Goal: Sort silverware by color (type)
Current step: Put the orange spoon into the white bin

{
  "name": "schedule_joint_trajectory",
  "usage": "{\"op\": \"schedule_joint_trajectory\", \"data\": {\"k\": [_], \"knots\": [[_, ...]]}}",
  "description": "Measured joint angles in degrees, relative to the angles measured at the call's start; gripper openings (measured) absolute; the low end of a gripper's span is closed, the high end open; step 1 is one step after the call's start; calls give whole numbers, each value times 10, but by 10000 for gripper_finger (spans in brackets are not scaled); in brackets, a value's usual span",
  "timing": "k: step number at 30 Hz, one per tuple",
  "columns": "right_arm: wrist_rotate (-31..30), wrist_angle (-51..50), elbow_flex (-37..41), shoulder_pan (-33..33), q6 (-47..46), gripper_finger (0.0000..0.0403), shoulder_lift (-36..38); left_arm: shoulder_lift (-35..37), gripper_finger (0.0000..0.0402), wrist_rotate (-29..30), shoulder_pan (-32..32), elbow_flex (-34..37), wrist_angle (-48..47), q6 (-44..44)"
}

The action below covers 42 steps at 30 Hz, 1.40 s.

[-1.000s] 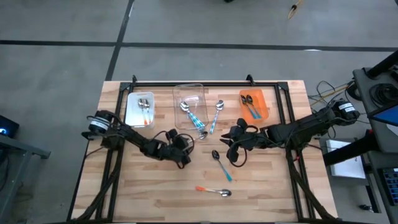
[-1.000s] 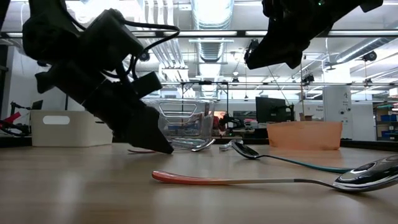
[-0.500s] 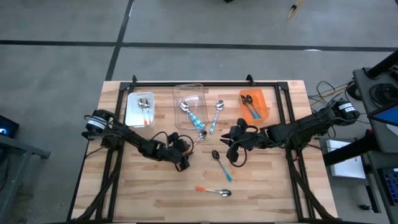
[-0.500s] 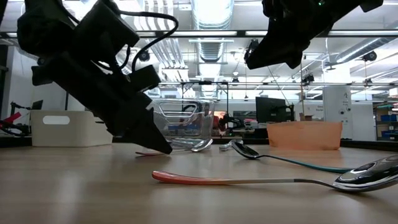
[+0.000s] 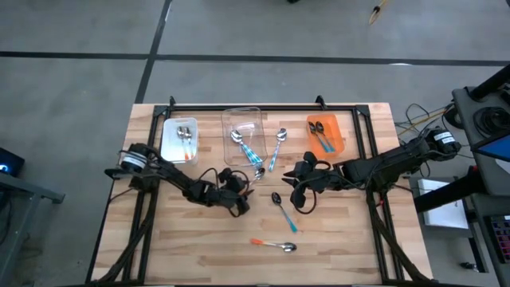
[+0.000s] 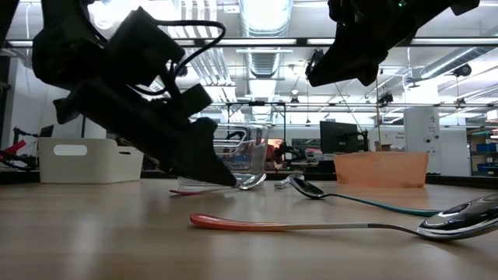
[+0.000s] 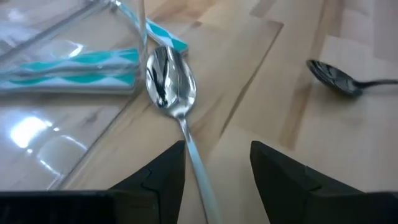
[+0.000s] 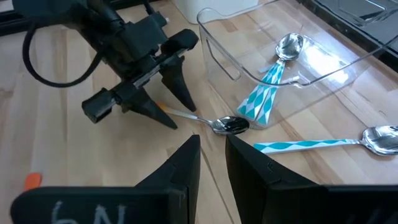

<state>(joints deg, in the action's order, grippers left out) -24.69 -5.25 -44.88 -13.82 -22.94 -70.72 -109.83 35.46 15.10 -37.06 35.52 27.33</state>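
A silver-bowled spoon (image 7: 169, 78) with an orange handle lies flat on the table beside the clear bin (image 5: 244, 131). My left gripper (image 7: 217, 149) is open and low over the table. Its fingers stand on either side of the spoon's handle (image 8: 180, 113) without clearly touching it. The same spoon (image 5: 256, 173) shows in the high view just right of my left gripper (image 5: 241, 194). My right gripper (image 5: 296, 195) hovers to the right of it, open by a narrow gap (image 8: 212, 146), holding nothing.
A white bin (image 5: 180, 139) holds orange-handled spoons, the clear bin teal-patterned ones, and an orange bin (image 5: 325, 134) teal-handled spoons. Loose on the table lie a teal spoon (image 5: 276, 147), a dark-bowled teal spoon (image 5: 283, 211) and an orange-handled spoon (image 5: 273, 244).
My left gripper has slid a little toward the table's right, along the spoon's handle toward its bowl and the clear bin, staying low. The spoon has not moved.
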Motion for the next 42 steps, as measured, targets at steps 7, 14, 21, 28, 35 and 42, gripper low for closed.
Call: {"op": "schedule_joint_trajectory", "data": {"k": [7, 14, 21, 28, 35, 42], "knots": [[0, 0, 0, 0, 0, 64, 0, -34, 162, 15, -14, -26, 0, 2], [0, 0, 0, 0, 0, 63, 0, -50, 152, 22, -14, -41, 3, 7], [0, 0, 0, 0, 0, 65, 0, -50, 85, 20, -14, -37, 4, 19], [1, -1, 0, 0, 0, 61, 0, -50, 6, 15, -14, -37, 3, 21], [2, -1, 0, 0, 0, 63, 0, -44, 3, 16, -5, -35, -3, 42], [2, -1, 0, 0, 0, 59, 0, -11, 1, 3, 10, -34, -10, 43]]}}
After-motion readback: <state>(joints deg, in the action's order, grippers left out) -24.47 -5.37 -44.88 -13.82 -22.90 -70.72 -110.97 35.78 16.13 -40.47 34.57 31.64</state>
